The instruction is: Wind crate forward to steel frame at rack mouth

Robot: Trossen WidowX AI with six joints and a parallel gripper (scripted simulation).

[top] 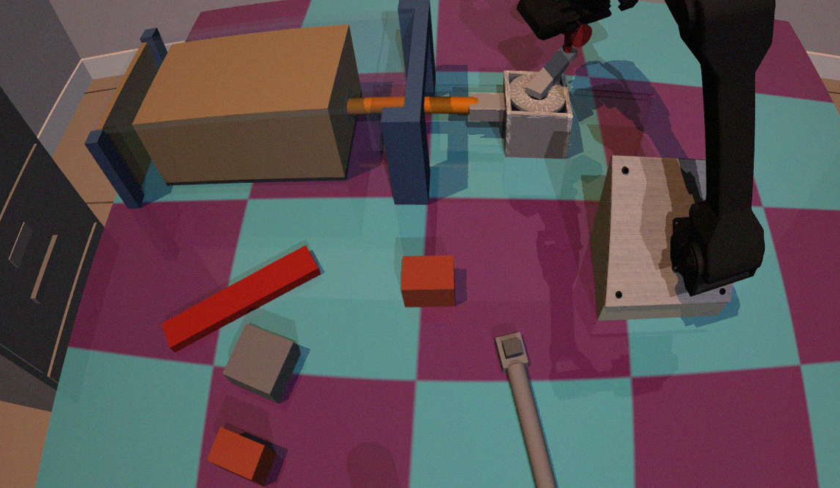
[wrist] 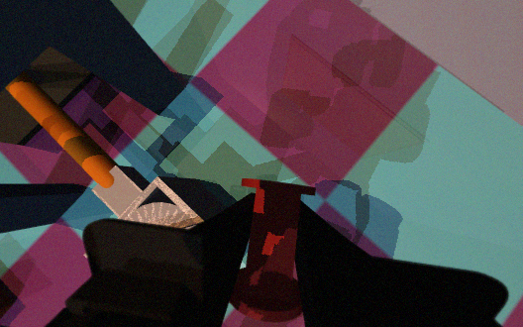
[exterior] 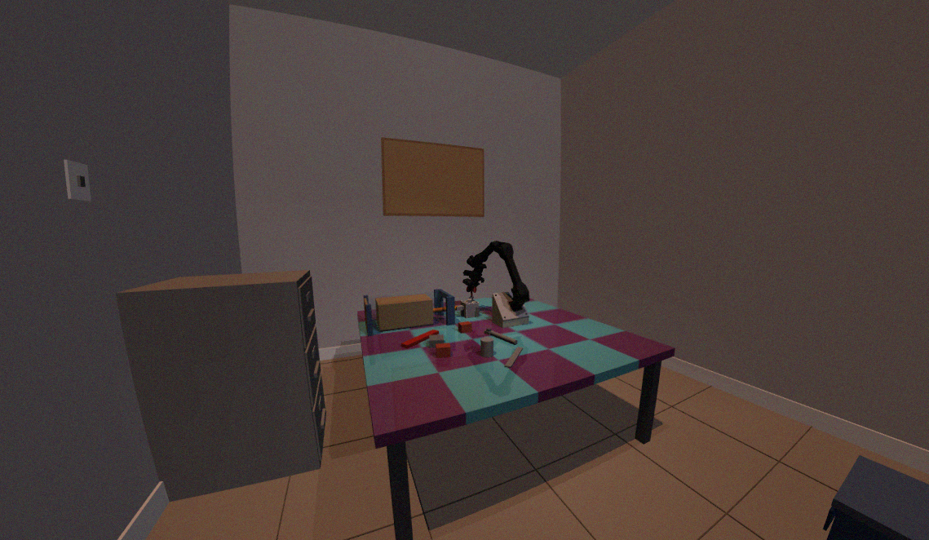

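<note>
Tan crate (top: 246,78), orange strap (top: 411,104), grey winch (top: 537,121), magenta-teal checkered bench (top: 325,339).

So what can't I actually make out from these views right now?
- Top view: gripper cut off by the top edge; fingers unseen.
- Wrist view: winch mostly behind the gripper body; crank arm hidden.
- Exterior view: everything too small.

The single black six-joint robot arm (top: 729,115) is reaching up and over from its shoulder, its wrist bending downward, while its black parallel-jaw gripper (top: 571,33) is clamping something between its fingers.
</note>
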